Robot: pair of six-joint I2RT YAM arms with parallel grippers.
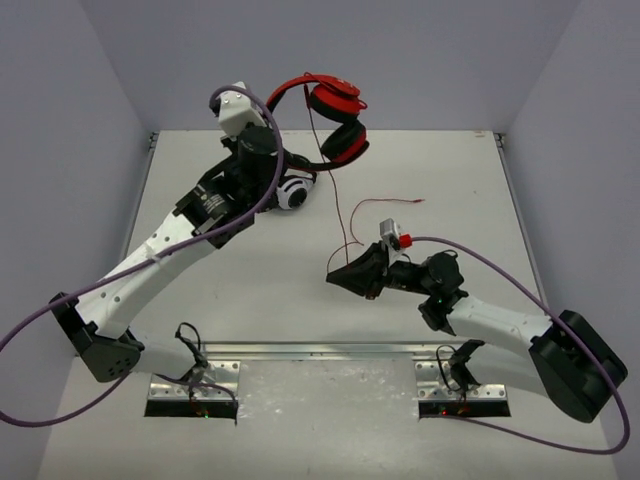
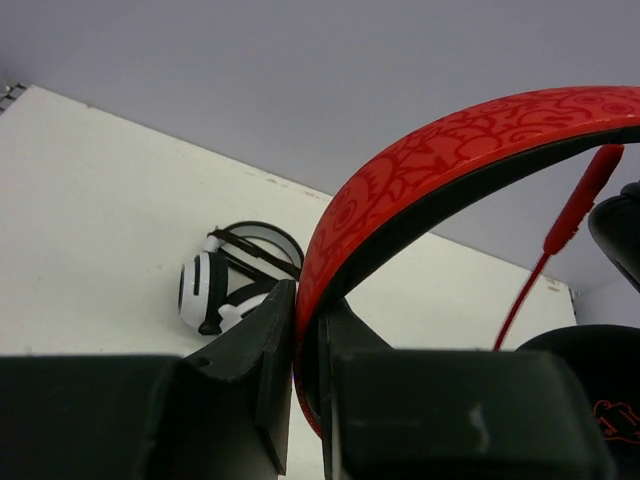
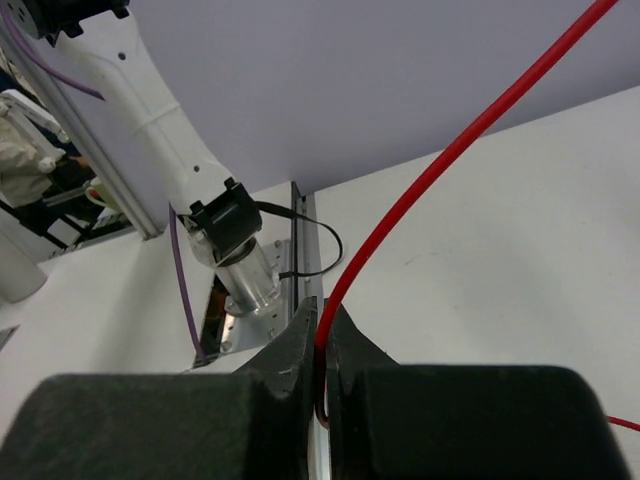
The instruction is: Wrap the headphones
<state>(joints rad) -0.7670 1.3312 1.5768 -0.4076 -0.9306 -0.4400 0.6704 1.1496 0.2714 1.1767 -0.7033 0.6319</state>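
The red headphones [image 1: 330, 100] hang in the air at the back of the table, held by the headband [image 2: 450, 150]. My left gripper [image 2: 308, 300] is shut on the headband's middle [image 1: 272, 100]; both ear cups [image 1: 345, 140] dangle to its right. The thin red cable [image 1: 335, 200] drops from the cups toward the table's middle, and a loose stretch with its plug [image 1: 400, 203] lies on the surface. My right gripper [image 1: 334, 277] is well above the table's centre, shut on the cable [image 3: 450, 150], which rises from between its fingertips [image 3: 320, 330].
Black-and-white headphones [image 1: 293, 190] lie on the table just under the left arm, also in the left wrist view [image 2: 225, 285]. Grey walls close in the back and both sides. Arm bases and metal brackets [image 1: 320, 352] line the near edge.
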